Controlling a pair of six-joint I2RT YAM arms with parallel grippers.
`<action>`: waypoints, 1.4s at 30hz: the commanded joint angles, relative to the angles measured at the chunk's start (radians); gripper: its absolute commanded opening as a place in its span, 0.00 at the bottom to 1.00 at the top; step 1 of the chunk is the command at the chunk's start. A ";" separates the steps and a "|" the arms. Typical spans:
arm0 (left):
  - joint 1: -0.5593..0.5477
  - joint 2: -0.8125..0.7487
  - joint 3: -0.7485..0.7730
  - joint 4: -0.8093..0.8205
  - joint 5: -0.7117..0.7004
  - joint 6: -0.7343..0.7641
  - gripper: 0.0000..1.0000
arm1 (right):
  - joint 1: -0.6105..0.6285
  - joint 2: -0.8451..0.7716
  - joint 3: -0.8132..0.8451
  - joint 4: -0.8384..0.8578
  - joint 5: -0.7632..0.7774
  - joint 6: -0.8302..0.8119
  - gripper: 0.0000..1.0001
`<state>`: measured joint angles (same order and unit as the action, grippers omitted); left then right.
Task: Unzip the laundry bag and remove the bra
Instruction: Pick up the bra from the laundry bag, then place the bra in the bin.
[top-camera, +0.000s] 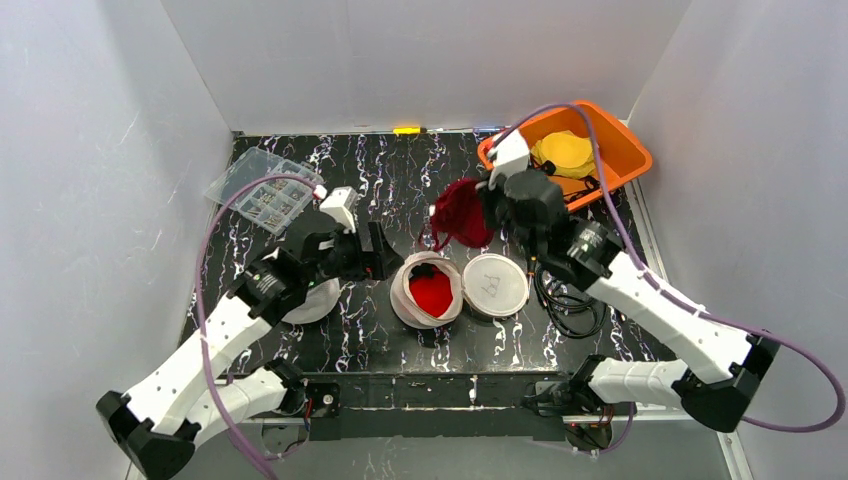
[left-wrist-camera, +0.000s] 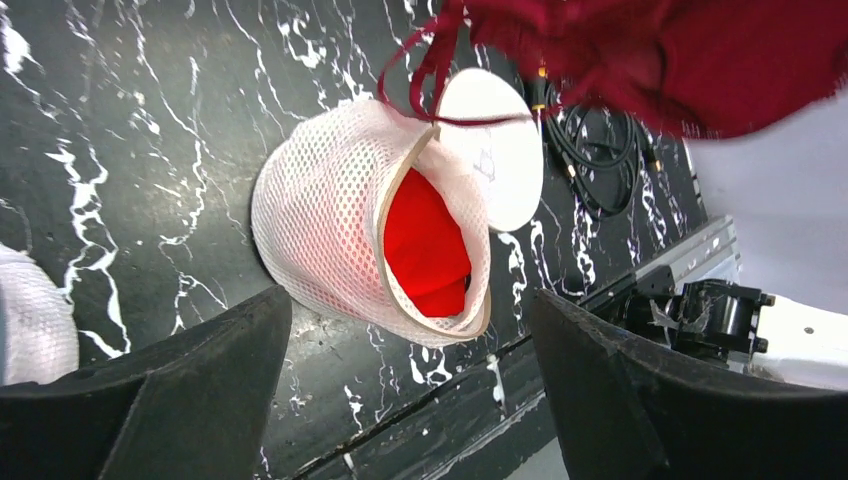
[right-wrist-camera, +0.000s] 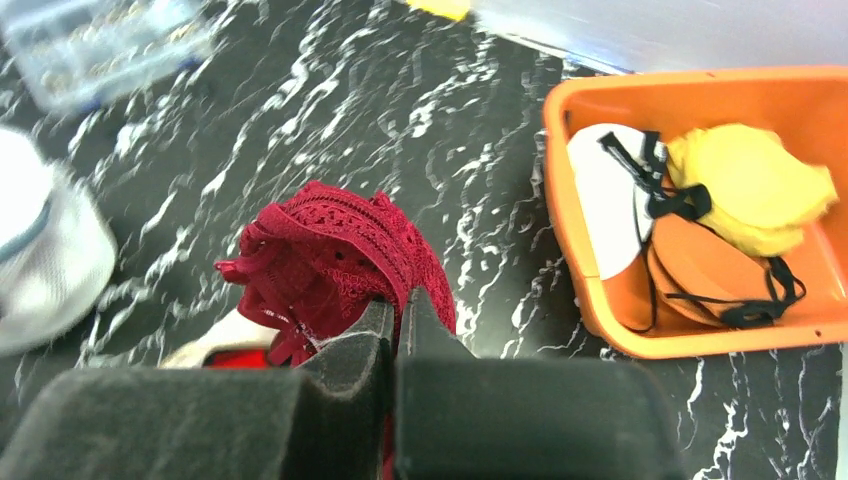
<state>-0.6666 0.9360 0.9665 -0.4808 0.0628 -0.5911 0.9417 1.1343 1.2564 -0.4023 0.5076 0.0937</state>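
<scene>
**Hazards**

1. Strap snag. In the left wrist view a strap of the bra (left-wrist-camera: 680, 60) hangs down across the open lid of the laundry bag (left-wrist-camera: 330, 230). If it catches on the rim or the zip, any further lift is likely to drag the bag across the counter (top-camera: 400, 180). The left jaws stand wide and hold nothing, so the bag is not restrained.
2. Slip. The right jaws are closed tight on a thin fold of lace. A fast swing could pull the fabric free and drop it on the counter short of any destination.
3. Incomplete removal. A bright red item (left-wrist-camera: 425, 245) lies inside the bag. What it is cannot be told.

**Condition of the article**

- Bra: dark red lace, bunched, limp, straps trailing. It hangs clear of the counter from the right jaws, above and behind the bag, near the orange bin (right-wrist-camera: 556, 200).
- Laundry bag: white mesh, round, unzipped, lid folded back to the right, resting mid-counter just beside the left jaws.
</scene>
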 joint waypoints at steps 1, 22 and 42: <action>0.004 -0.088 -0.002 -0.026 -0.113 0.032 0.88 | -0.200 0.036 0.115 0.125 -0.009 0.154 0.01; 0.004 -0.197 -0.258 0.102 -0.136 -0.190 0.86 | -0.857 0.372 0.103 0.536 -0.193 0.508 0.01; 0.005 -0.241 -0.323 0.165 -0.135 -0.132 0.85 | -1.044 0.762 0.228 0.737 -0.432 0.545 0.01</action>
<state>-0.6666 0.6949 0.6258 -0.3359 -0.0528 -0.7723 -0.0975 1.8503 1.3865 0.2283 0.1383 0.6445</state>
